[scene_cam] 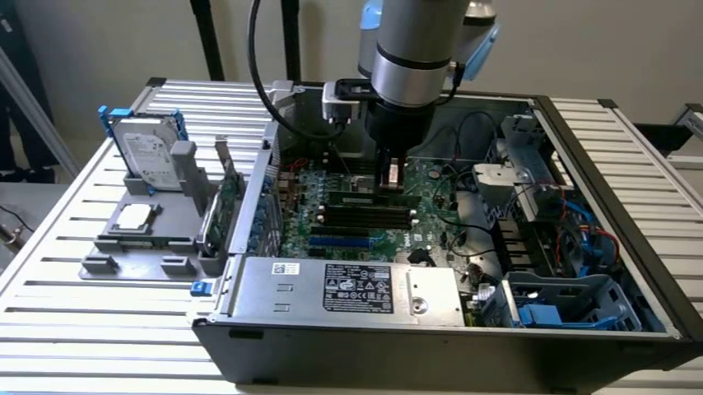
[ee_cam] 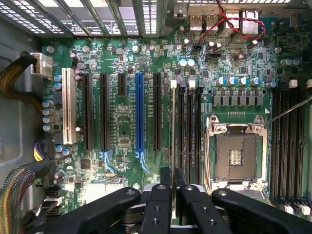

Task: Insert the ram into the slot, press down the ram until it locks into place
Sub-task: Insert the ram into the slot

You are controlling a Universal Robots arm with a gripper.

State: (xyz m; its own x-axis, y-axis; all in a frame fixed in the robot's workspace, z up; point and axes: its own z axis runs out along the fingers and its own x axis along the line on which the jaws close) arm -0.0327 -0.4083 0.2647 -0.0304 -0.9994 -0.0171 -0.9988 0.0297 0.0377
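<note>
While the gripper (ee_cam: 172, 187) holds the thin green ram (ee_cam: 173, 131) tight between its fingers (ee_cam: 160, 200), the ram stands on its edge right over the end black slot (ee_cam: 173, 85) on the motherboard (ee_cam: 122, 126), lined up but, I think, not pushed down and locked yet

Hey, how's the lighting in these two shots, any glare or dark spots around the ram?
Exterior view: the slatted table is brightly lit, while the motherboard inside the computer case sits dimmer under the arm. Wrist view: even light on the motherboard, a washed-out vent grille, and the dark gripper shut on the ram, which shows edge-on as a pale thin line.
</note>
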